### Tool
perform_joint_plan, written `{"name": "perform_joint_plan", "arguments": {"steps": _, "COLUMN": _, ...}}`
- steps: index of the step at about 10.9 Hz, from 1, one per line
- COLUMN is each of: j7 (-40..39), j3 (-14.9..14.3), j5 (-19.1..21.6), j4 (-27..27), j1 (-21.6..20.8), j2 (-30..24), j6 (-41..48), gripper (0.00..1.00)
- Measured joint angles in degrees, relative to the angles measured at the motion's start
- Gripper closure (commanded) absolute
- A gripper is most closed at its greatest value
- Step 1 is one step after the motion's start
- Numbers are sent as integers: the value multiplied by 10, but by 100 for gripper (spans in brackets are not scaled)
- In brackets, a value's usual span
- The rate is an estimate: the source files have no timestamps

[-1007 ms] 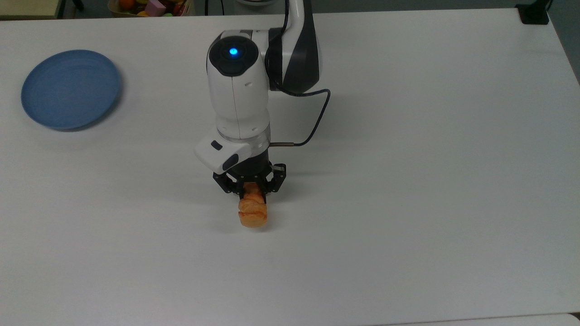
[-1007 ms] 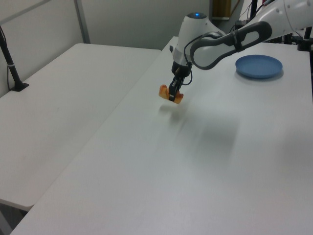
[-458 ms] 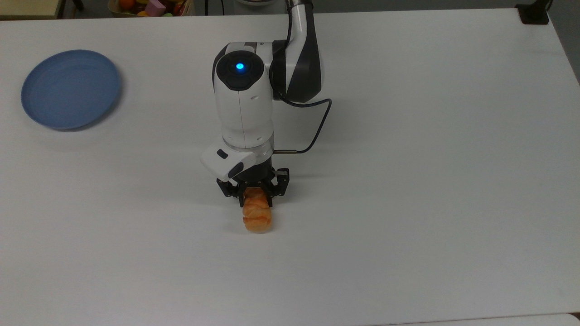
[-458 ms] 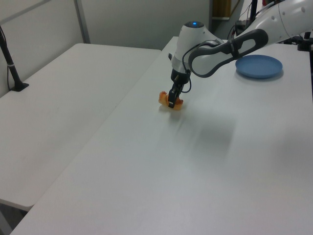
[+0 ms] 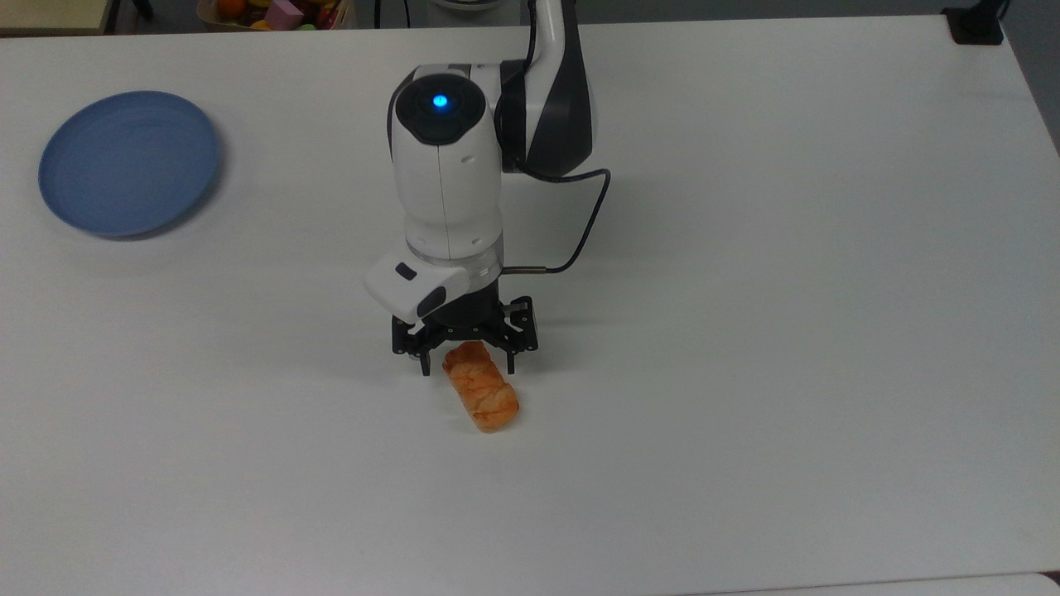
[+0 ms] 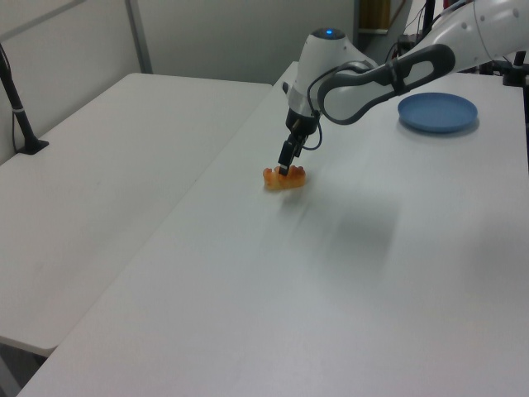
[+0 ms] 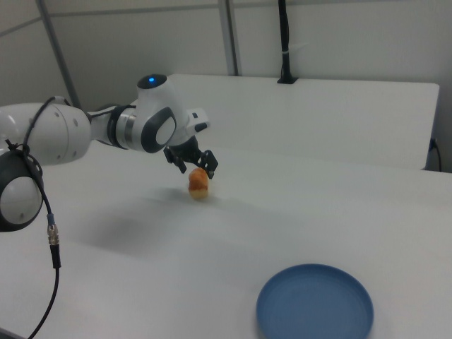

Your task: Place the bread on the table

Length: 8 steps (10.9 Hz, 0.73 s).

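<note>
The bread (image 5: pixel 483 388), a small golden-orange roll, lies on the white table (image 5: pixel 745 331) near its middle, slanting toward the top view's lower right. My gripper (image 5: pixel 468 365) hangs just above the roll's upper end, open, with its black fingers spread to either side and not touching the crust. In the left view the bread (image 6: pixel 283 179) rests flat on the table (image 6: pixel 331 289) under the gripper (image 6: pixel 287 169). The right view has the gripper (image 7: pixel 198 168) a little above the bread (image 7: pixel 199 183), with a small gap between them.
A round blue plate (image 5: pixel 128 161) sits at the top view's far left, bare, also seen as the plate (image 6: pixel 437 112) and plate (image 7: pixel 314 304). A box of colourful toys (image 5: pixel 273 12) stands beyond the table's back edge. A second white table (image 6: pixel 99 182) adjoins.
The gripper opened and let go of the bread, then rose slightly. The roll now rests on the table, its free end swung toward the top view's right.
</note>
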State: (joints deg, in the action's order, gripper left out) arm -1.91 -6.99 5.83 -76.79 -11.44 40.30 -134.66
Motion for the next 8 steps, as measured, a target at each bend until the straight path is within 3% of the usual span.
{"name": "perform_joint_plan", "arguments": {"steps": 3, "j7": 3, "j3": -2, "j5": 0, "j4": -11, "j1": 9, "j2": -67, "j6": 54, "gripper": 0}}
{"name": "perform_joint_plan", "arguments": {"steps": 8, "j7": 3, "j3": -4, "j5": 0, "j4": -54, "j1": 48, "j2": -261, "j6": 295, "gripper": 0}}
